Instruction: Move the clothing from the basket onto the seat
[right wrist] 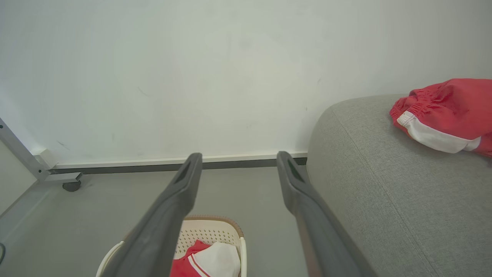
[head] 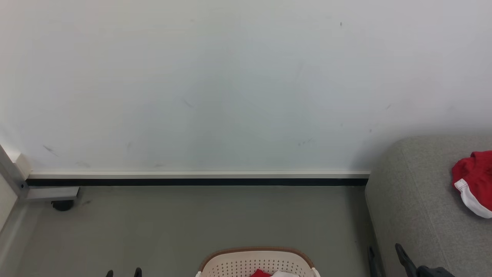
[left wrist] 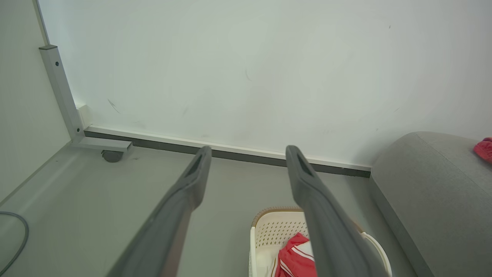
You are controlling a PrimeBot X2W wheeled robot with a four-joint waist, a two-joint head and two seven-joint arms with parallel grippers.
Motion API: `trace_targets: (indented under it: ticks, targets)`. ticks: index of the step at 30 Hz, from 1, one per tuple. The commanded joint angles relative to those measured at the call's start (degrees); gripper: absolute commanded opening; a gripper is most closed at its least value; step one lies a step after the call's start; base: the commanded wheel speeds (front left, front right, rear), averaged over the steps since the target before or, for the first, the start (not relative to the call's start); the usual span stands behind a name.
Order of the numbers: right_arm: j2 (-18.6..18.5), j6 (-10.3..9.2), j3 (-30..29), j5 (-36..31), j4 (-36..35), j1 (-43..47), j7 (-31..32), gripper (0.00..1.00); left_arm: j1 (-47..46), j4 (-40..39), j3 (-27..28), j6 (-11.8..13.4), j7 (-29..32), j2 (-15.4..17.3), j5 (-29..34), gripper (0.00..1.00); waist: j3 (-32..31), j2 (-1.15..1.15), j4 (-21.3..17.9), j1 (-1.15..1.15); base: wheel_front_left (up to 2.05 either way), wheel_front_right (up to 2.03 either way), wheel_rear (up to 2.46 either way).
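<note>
You see both pincers empty, jaws apart: the left gripper (left wrist: pixel 248 152) and right gripper (right wrist: pixel 236 157) hang on either side of the one basket (head: pixel 255 252) at the frame's bottom centre, likely poised for another pick. One red-and-white garment (right wrist: pixel 442 107) lies on the single grey seat (right wrist: pixel 384 200) at right. More clothing (left wrist: pixel 294 259) sits bunched in the basket, its count impossible to tell.

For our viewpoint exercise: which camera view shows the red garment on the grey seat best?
The right wrist view: the red garment shows waistband and white panel on the seat. The head view crops it at the edge; the left wrist view catches a red sliver.
</note>
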Motion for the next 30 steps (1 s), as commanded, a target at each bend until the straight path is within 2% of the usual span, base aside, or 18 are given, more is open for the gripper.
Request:
trace_targets:
  ticks: [1, 24, 27, 30]
  targets:
    - [0.22, 0.02, 0.17, -0.68, 0.46, 0.65, -0.64, 1.00, 1.01, 0.16, 0.47, -0.40, -0.10, -0.04, 0.82, 1.00, 0.25, 0.00, 0.40, 0.00, 0.00, 0.00, 0.00]
    - [0.25, 0.02, -0.22, -0.90, 0.66, -0.21, -1.07, 1.00, 0.09, 1.43, 2.78, -2.87, -0.10, -3.02, 4.38, 1.00, 1.42, 0.00, -0.53, 0.00, 0.00, 0.00, 0.00]
    - [0.24, 0.02, 0.29, -1.18, 0.52, -0.56, -0.76, 1.00, -0.30, 2.07, 2.89, -3.42, -0.11, -3.43, 4.32, 1.00, 1.79, 0.00, -1.34, 0.00, 0.00, 0.00, 0.00]
    - [0.23, 0.02, 1.58, -1.42, 0.08, -1.52, -0.35, 1.00, -0.16, 3.77, 2.47, -4.01, -0.10, -4.06, 3.91, 1.00, 2.93, 0.00, -4.11, 0.00, 0.00, 0.00, 0.00]
